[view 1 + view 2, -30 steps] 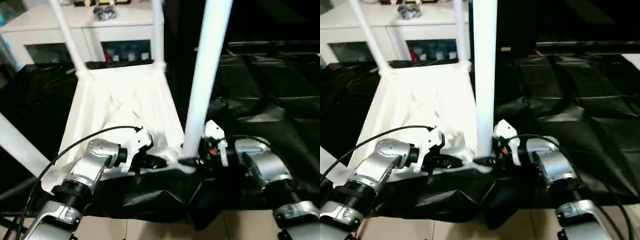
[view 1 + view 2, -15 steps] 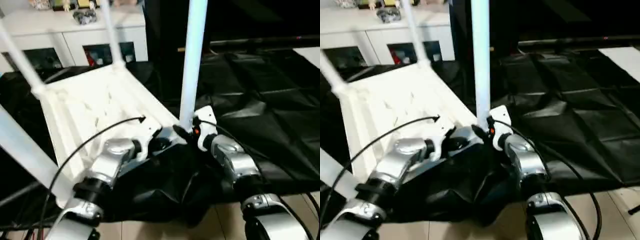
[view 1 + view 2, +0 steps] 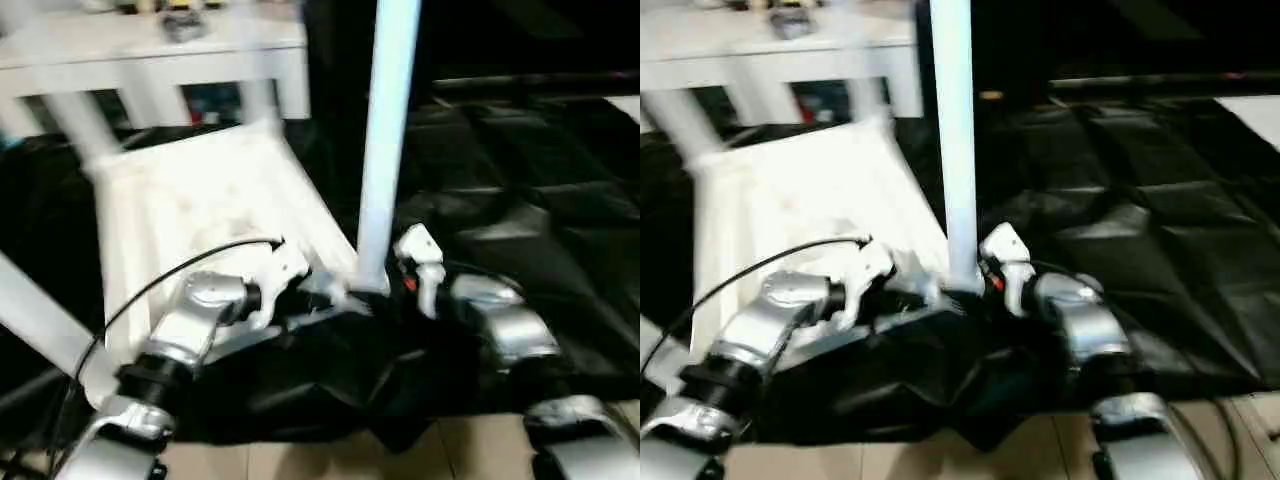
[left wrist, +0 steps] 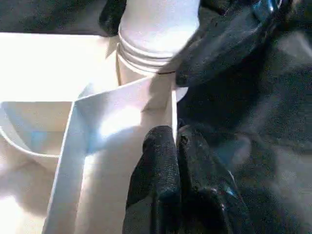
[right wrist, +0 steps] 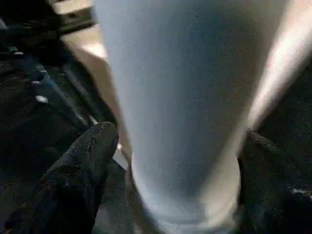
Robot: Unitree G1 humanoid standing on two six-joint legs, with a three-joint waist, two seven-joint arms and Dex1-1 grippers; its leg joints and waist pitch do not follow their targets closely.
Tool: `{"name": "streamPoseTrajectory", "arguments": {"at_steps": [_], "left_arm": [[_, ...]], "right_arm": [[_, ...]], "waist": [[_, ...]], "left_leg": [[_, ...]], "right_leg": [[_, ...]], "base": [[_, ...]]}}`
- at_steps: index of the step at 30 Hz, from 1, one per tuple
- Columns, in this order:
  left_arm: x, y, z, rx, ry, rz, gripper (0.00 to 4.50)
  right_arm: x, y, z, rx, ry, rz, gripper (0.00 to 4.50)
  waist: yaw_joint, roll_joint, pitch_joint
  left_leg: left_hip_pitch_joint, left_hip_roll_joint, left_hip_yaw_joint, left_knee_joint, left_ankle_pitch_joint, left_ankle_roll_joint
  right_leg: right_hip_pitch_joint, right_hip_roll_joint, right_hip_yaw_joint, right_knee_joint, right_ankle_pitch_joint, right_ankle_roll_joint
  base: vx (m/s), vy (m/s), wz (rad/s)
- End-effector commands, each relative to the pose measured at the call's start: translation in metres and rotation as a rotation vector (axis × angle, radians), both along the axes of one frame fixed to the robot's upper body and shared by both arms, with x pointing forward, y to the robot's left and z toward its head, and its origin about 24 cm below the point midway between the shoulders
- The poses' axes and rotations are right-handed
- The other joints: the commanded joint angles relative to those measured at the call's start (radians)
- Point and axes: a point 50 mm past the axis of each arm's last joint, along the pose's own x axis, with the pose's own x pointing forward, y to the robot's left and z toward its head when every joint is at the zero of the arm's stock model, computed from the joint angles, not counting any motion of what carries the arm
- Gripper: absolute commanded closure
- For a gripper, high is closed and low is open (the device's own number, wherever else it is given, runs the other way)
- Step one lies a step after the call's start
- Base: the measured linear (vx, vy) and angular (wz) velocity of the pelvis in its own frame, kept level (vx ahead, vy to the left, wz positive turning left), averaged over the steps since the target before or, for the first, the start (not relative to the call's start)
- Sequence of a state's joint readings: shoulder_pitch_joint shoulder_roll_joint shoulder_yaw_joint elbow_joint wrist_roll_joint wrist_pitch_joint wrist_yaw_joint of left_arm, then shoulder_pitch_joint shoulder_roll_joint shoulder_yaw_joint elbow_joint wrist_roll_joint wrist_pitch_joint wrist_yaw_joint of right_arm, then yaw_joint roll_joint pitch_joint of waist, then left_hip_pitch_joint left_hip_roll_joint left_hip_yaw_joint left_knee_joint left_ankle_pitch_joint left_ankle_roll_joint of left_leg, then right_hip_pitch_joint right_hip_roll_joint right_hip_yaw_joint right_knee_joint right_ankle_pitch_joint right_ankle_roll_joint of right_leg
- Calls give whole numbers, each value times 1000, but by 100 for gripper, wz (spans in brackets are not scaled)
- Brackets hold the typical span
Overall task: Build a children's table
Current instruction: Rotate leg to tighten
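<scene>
The children's table lies upside down on the black cloth, its white top [image 3: 200, 200] ribbed side up and its legs pointing upward. The near right leg [image 3: 385, 150] stands in its corner socket [image 4: 146, 68]. My left gripper [image 4: 175, 146] is shut on the top's thin rim wall right beside that socket. My right gripper [image 5: 175, 165] is at the base of that leg [image 5: 185, 97], open, with one black finger [image 5: 83, 165] on each side and a small gap on one side. Two far legs [image 3: 75, 125] rise at the back, and another leg [image 3: 40, 320] slants at the near left.
The black-draped work table [image 3: 520, 180] stretches to the right in folds. A white cabinet [image 3: 150, 50] with small objects on top stands behind the table. The cloth hangs over the near edge above a pale floor [image 3: 470, 440].
The children's table has turned and shifted on the cloth. Both grippers remain at the near right corner, left on the rim and right at the leg's base.
</scene>
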State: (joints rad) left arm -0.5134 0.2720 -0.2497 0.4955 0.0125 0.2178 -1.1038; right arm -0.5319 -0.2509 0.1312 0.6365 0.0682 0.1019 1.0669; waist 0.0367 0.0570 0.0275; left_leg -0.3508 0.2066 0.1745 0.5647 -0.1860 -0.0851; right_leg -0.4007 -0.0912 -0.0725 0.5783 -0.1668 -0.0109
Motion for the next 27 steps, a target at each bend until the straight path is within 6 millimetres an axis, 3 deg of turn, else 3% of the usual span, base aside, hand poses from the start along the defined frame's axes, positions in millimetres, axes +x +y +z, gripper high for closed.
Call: {"name": "streamPoseTrajectory", "arguments": {"at_steps": [1,3,11,12,17,20,21,23,24,27], "left_arm": [[0,-14,1,7,-15,-62,450],[1,-10,2,14,-14,-73,450],[1,-3,4,20,1,-124,450],[0,-4,4,20,1,-124,450],[1,-7,2,-3,-1,-84,450],[3,-10,3,-20,-3,-45,450],[5,-15,3,-35,-4,-1,450],[7,-22,2,-45,-5,38,450],[8,-25,1,-46,-7,57,450],[11,-39,-2,-41,-26,142,450]], "right_arm": [[-23,41,-6,48,80,306,76],[-26,39,-5,51,104,349,106],[-32,38,-6,54,149,412,147],[-32,38,-6,56,150,410,167],[-26,40,-7,77,120,314,180],[-16,41,-10,74,100,170,181],[-4,41,-15,53,80,-17,182],[8,39,-20,31,88,-230,182],[11,40,-22,36,98,-285,182],[12,49,-28,31,104,-401,183]], "waist": [[5,-8,-45],[11,-9,-46],[21,-8,-48],[21,-9,-48],[20,-6,-48],[14,-5,-43],[9,-8,-42],[-7,-7,-39],[-23,-6,-37],[-34,-5,-38]], "left_leg": [[2,19,6,-60,-272,80],[-2,19,4,-63,-265,74],[-2,18,5,-61,-230,67],[-2,18,5,-61,-232,66],[-1,18,4,-62,-238,60],[-1,16,3,-65,-267,46],[0,15,1,-67,-281,34],[-2,12,-6,-71,-315,14],[0,8,-9,-71,-345,4],[0,7,-8,-69,-354,18]], "right_leg": [[47,-40,31,-71,-298,-221],[51,-39,32,-69,-301,-207],[50,-42,34,-66,-272,-213],[50,-41,33,-66,-276,-211],[50,-41,33,-66,-274,-211],[47,-42,32,-72,-332,-198],[45,-45,33,-76,-378,-182],[45,-45,29,-79,-441,-164],[41,-44,26,-88,-500,-138],[38,-42,28,-93,-491,-131]], "base": [[0,0,0],[0,0,0],[0,0,0],[0,0,0],[0,0,0],[0,0,0],[0,0,0],[-25,1,-4],[0,0,0],[0,0,0]]}}
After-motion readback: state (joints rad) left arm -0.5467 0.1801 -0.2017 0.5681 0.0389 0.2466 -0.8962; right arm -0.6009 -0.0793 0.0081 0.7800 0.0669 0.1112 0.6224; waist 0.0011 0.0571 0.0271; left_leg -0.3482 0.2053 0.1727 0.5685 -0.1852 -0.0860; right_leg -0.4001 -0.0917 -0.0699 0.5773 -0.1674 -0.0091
